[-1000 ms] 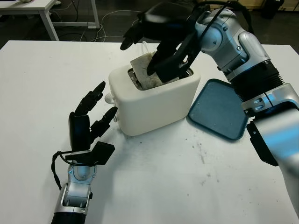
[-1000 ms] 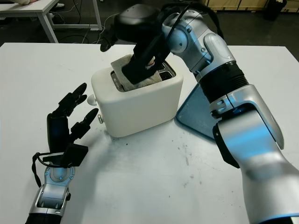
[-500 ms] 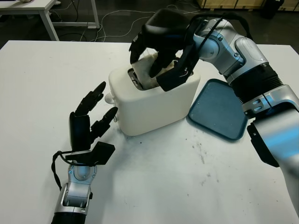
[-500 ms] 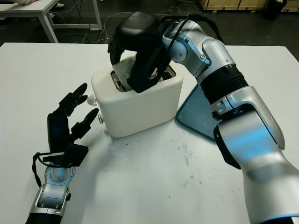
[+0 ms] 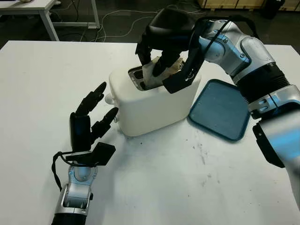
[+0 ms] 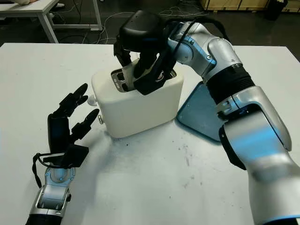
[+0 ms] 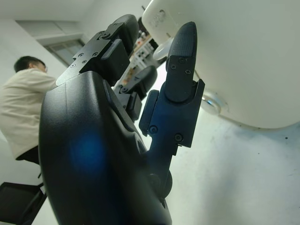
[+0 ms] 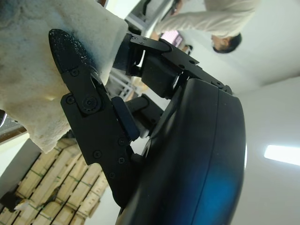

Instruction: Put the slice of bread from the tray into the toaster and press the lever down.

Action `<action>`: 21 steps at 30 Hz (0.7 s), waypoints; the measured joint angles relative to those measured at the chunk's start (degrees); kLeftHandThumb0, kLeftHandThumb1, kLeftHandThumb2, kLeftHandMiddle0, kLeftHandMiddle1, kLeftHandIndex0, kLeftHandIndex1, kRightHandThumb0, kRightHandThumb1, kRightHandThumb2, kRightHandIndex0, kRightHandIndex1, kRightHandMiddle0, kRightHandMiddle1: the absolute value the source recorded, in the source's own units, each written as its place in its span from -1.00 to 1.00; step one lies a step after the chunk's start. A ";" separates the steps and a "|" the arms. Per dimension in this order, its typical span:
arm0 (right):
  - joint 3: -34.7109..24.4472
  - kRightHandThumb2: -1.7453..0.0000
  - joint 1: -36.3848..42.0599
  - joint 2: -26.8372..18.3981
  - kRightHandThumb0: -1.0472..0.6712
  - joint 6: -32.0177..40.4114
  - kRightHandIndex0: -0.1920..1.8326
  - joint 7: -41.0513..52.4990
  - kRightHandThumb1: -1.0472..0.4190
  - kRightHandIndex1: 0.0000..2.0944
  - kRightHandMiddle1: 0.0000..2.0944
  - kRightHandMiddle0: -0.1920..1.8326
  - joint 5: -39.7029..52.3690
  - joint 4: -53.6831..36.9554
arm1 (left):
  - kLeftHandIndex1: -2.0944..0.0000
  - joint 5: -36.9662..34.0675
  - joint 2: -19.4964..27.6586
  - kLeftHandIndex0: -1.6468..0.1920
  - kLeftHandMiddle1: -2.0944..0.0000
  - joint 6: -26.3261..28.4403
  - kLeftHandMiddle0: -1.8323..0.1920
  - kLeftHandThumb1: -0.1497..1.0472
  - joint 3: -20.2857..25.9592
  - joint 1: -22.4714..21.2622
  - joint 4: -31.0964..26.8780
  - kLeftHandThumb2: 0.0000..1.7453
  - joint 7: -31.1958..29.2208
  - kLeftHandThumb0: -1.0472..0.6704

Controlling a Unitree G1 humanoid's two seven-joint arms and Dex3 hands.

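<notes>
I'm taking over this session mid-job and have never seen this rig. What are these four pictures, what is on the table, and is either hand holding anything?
It is a humanoid robot with two arms and black three-finger hands. The two wide pictures come from its head cameras, looking down at a white table. The two close, tilted pictures come from cameras at each wrist.

On the table stand a white toaster and, beside it, a blue tray with nothing on it.

The right hand is over the toaster's top, gripping the slice of bread, which sits partly down in a slot. The left hand is open, beside the toaster's end where the lever knob sticks out, not touching it.

A person shows in the background.
</notes>
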 measured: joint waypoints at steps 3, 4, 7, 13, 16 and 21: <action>-0.66 1.00 0.24 -0.31 -0.45 -0.13 0.24 -1.03 -0.65 0.54 0.18 0.16 0.01 -0.58 | 1.00 0.06 0.00 0.14 0.40 0.00 0.39 0.79 -0.01 0.00 0.00 -0.76 0.09 -0.31; -0.89 1.00 0.36 -0.43 -0.44 -0.31 0.24 -1.33 -0.65 0.55 0.22 0.15 0.02 -0.79 | 1.00 0.06 0.00 0.14 0.40 0.00 0.39 0.79 -0.01 0.00 0.00 -0.76 0.09 -0.31; -1.47 1.00 0.68 -0.80 -0.44 -0.45 0.25 -1.61 -0.65 0.59 0.30 0.12 0.03 -1.42 | 1.00 0.01 0.00 0.15 0.40 0.00 0.39 0.79 -0.01 0.00 0.00 -0.76 0.09 -0.31; -2.71 1.00 1.67 -1.32 -0.43 -2.49 0.25 -1.44 -0.67 0.61 0.28 0.13 1.69 -1.68 | 1.00 -0.19 -0.01 0.15 0.40 -0.01 0.39 0.79 -0.01 0.00 0.01 -0.77 0.09 -0.30; -2.78 1.00 2.39 -1.46 -0.42 -3.22 0.24 1.26 -0.69 0.57 0.25 0.12 3.22 -2.02 | 1.00 -0.16 -0.01 0.15 0.40 -0.01 0.39 0.79 -0.02 0.00 0.00 -0.76 0.09 -0.31; -2.75 1.00 4.71 -2.15 -0.43 -3.40 0.25 6.77 -0.71 0.54 0.21 0.13 5.37 -3.04 | 1.00 -0.17 -0.02 0.15 0.39 -0.01 0.39 0.79 -0.01 0.00 0.00 -0.76 0.13 -0.30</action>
